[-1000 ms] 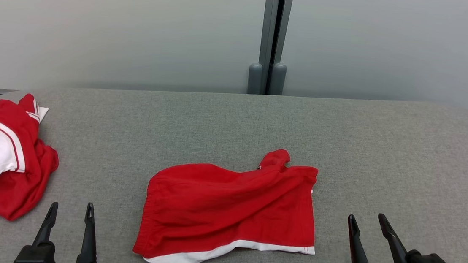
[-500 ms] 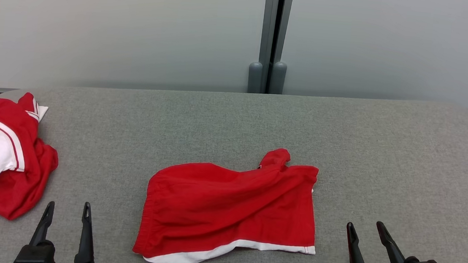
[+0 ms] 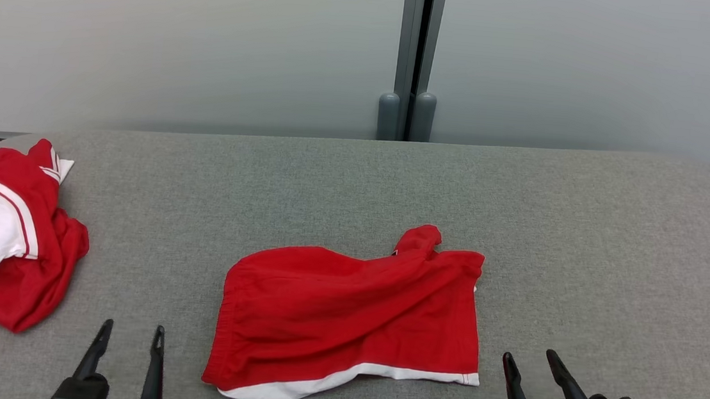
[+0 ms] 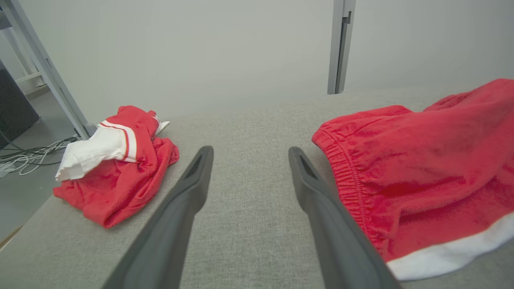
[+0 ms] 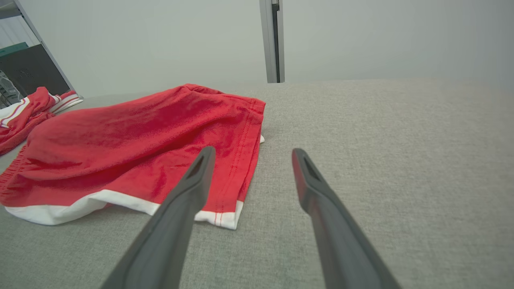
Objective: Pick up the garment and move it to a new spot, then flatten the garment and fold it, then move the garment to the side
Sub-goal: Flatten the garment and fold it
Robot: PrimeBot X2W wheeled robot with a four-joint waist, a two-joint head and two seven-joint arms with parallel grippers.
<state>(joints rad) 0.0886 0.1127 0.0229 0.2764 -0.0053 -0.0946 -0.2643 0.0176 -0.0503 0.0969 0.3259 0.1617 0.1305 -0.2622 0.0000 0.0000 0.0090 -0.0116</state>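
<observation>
Likely flatten step: shorts (image 3: 351, 315) rumpled. Left end effector (image 3: 132, 326) 7 o'clock, right end effector (image 3: 529, 355) 5, both open; next grip corners.

Grey table (image 3: 582, 245): red shorts (image 3: 351, 315), crumpled jersey (image 3: 22, 260).

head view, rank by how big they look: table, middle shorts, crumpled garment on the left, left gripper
1. table
2. shorts
3. crumpled garment, cut off by the frame edge
4. left gripper, smallest as seen, but partly out of frame and nearest the camera, so this place is unsure
</observation>
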